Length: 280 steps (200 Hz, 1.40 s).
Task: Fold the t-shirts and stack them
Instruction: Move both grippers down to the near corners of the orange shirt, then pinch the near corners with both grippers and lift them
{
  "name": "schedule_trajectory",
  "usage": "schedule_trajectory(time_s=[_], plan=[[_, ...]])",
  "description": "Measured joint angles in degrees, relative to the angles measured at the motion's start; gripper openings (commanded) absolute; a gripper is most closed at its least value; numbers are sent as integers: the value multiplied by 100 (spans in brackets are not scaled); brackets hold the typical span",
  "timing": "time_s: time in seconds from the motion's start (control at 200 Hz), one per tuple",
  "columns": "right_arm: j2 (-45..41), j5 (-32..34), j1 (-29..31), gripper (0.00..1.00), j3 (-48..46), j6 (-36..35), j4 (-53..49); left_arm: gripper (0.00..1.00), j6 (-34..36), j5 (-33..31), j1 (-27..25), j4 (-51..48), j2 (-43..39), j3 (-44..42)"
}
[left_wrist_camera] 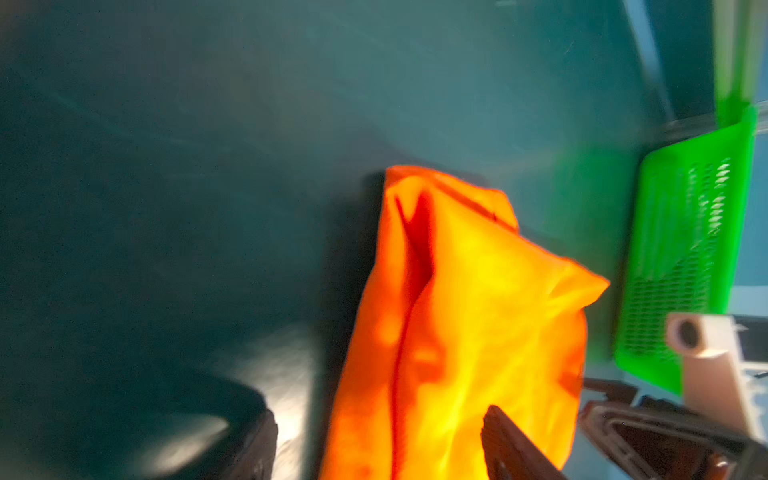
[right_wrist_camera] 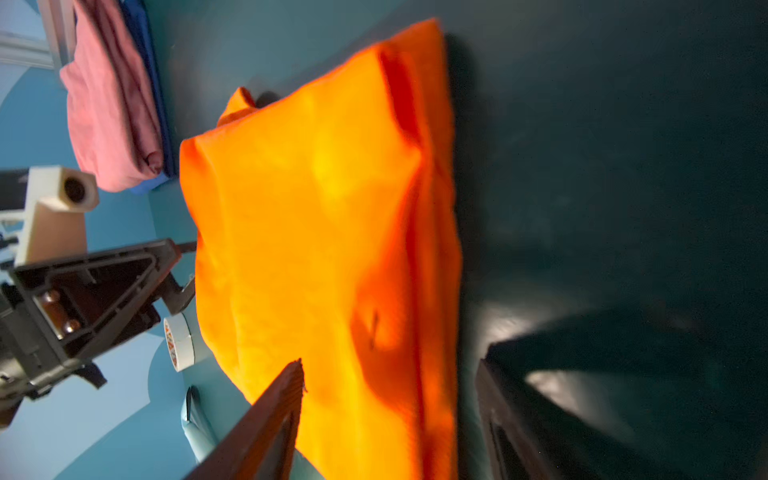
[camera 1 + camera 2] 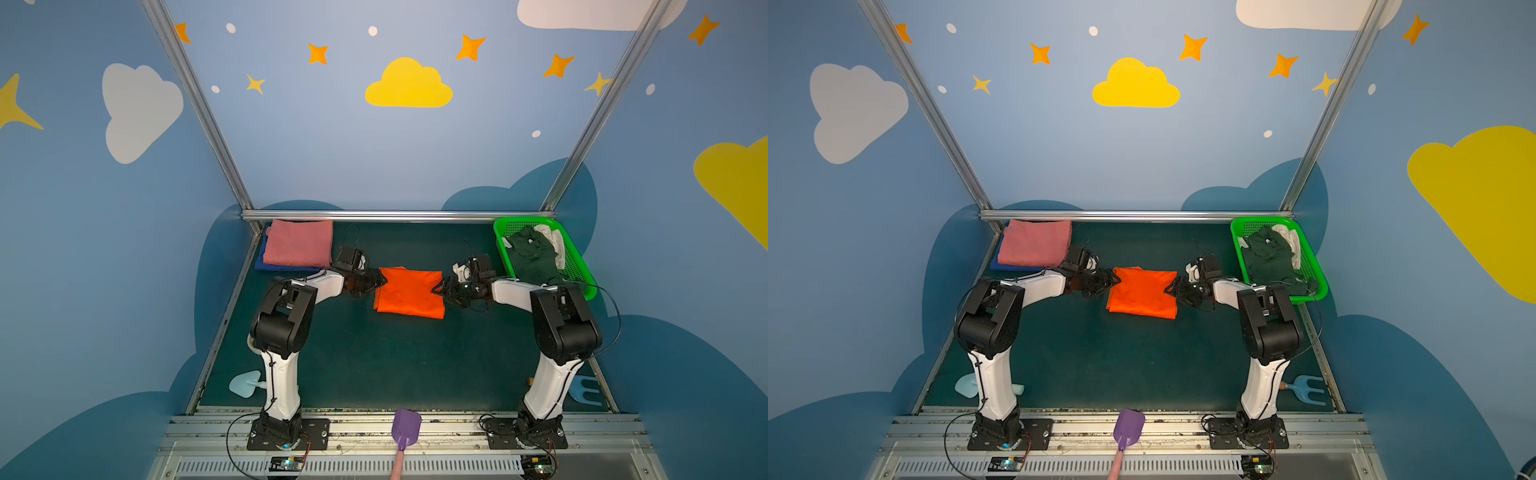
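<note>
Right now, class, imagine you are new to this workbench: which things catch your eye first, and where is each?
The vivid orange t-shirt stands out, folded mid-table between the left gripper and right gripper. At the far left corner a pink t-shirt lies on a blue t-shirt; far right, a green basket holds dark clothes.

The folded shirt (image 3: 409,293) lies centre; 2-shirt stack (image 3: 297,248) back-left, basket (image 3: 523,221) back-right.

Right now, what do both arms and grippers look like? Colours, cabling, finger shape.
Both arms match: left arm and right arm have white link shells, black joint housings and thin black cables along them. The left gripper and right gripper are black, with skeletal triangular-frame fingers and ribbed pads.
</note>
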Motion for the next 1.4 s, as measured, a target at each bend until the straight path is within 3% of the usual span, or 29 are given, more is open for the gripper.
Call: schedule_trajectory(time_s=[0.405, 0.856, 1.096, 1.402], plan=[[378, -247, 350, 59, 293, 234, 337, 59, -271, 173, -133, 153, 424, 428], [431, -341, 354, 61, 295, 286, 452, 5, -262, -74, -291, -149, 549, 522], [348, -319, 256, 66, 184, 240, 501, 5, -267, -238, -306, -20, 468, 367], [-527, 190, -262, 67, -562, 138, 63, 5, -181, -560, -341, -133, 286, 236]])
